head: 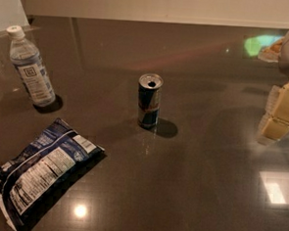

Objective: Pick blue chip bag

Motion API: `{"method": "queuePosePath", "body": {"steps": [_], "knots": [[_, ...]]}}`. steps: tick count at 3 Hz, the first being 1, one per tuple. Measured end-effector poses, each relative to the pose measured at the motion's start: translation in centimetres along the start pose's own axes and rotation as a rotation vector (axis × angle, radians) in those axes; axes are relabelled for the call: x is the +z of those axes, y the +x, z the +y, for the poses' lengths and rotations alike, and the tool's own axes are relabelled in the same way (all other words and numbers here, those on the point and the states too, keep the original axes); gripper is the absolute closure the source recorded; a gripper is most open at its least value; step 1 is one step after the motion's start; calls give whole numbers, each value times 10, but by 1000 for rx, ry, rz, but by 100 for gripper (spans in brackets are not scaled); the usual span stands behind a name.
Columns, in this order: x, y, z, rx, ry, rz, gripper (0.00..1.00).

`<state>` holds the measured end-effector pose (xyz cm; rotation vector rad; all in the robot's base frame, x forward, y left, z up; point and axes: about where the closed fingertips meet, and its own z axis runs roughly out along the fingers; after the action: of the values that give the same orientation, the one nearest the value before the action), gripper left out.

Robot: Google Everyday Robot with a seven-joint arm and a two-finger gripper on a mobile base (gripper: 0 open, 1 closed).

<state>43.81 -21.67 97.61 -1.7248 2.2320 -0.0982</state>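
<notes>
Far left of the can (149,107), toward the back, the bottle (27,66) stands upright with its white cap on, close to the table's (203,189) left edge. Nearer the camera and still left of the can lies the blue chip bag (38,172). It is flat on the table, label panel up, its long axis running diagonally. Its upper corner points toward the can and its lower end reaches the bottom-left of the view. A bare strip of tabletop separates bag from bottle, and another separates bag from can, so nothing touches it.

The can stands upright, its top opened, about mid-table (my handiest marker here).

Right of the can is a wide stretch of dark, glossy surface carrying only glare patches. Past it, at the right edge of the view, is my gripper (281,113). Its pale yellow parts hang below the grey wrist, which enters from the upper right, roughly level with the can and well apart from it. It holds nothing that I can see, and I can't make out whether it is spread or closed. The bag is on the opposite side of the can from it.
</notes>
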Motion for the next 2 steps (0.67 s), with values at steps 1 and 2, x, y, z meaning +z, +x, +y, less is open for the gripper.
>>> {"method": "queuePosePath", "body": {"steps": [1, 2], "knots": [[0, 0, 0, 0, 0, 0, 0], [9, -20, 9, -67, -20, -13, 0]]}}
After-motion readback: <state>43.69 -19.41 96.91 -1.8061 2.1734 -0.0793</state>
